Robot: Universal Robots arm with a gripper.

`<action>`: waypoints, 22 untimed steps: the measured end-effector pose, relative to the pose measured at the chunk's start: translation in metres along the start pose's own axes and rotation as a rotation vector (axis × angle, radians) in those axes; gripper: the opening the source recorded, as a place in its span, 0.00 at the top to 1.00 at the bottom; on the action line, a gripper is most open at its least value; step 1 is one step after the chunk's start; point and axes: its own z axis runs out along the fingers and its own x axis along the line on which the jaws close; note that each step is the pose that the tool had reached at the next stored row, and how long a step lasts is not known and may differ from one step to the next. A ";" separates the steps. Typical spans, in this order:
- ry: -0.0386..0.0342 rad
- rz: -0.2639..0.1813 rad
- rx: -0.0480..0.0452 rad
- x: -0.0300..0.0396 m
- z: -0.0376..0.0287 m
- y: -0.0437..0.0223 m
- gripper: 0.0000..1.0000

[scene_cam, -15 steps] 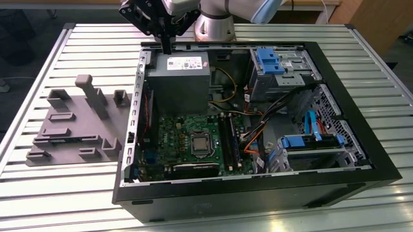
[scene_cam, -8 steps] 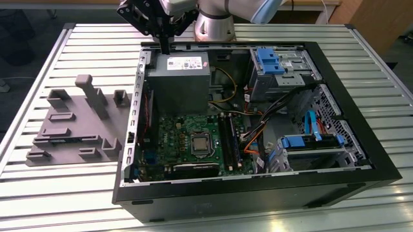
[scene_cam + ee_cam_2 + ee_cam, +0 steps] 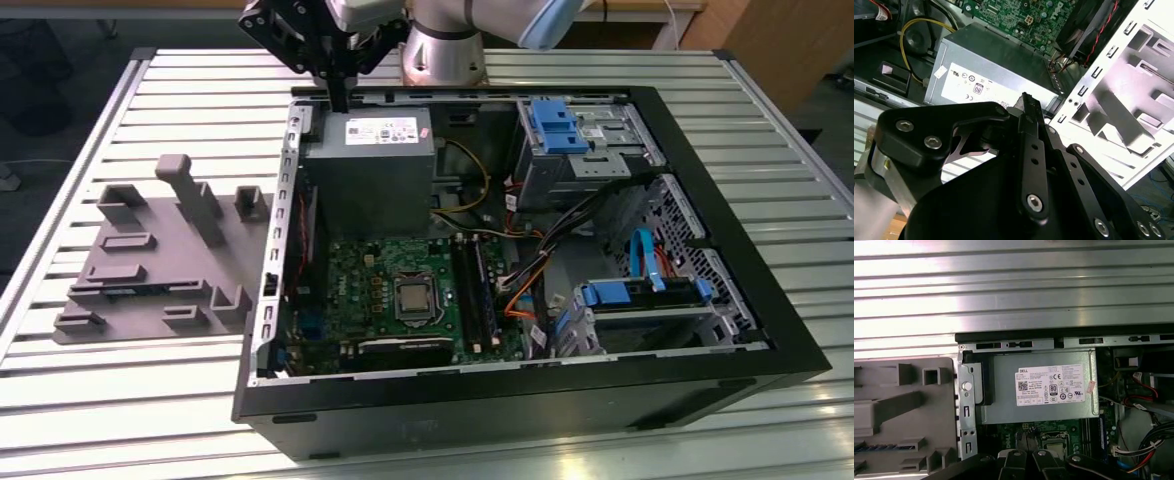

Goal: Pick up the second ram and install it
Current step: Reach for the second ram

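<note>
Gripper [image 3: 338, 98] hovers above the power supply [image 3: 367, 175], far side of the case [image 3: 534, 392]; its jaws are shut, holding nothing. We judge transit, calling for careful clearance.

In the exterior view, the arm [image 3: 467, 40] is cut off by the upper edge. In the second wrist view, the power supply [image 3: 989, 55] label is partly covered by the tool [image 3: 1028, 102]. In the first wrist view, the grey holder [image 3: 884, 367] is cut off at the picture's edge, and the motherboard [image 3: 1004, 432] is mostly hidden.
</note>
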 end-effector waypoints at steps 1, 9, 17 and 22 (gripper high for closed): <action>0.0000 0.000 0.0001 0.0003 0.0000 0.0000 0.89; 0.0001 0.000 0.0000 0.0033 -0.0001 -0.0003 0.89; 0.0000 0.000 0.0000 0.0072 -0.0001 -0.0005 0.89; 0.0000 0.000 0.0001 0.0105 -0.0002 -0.0008 0.89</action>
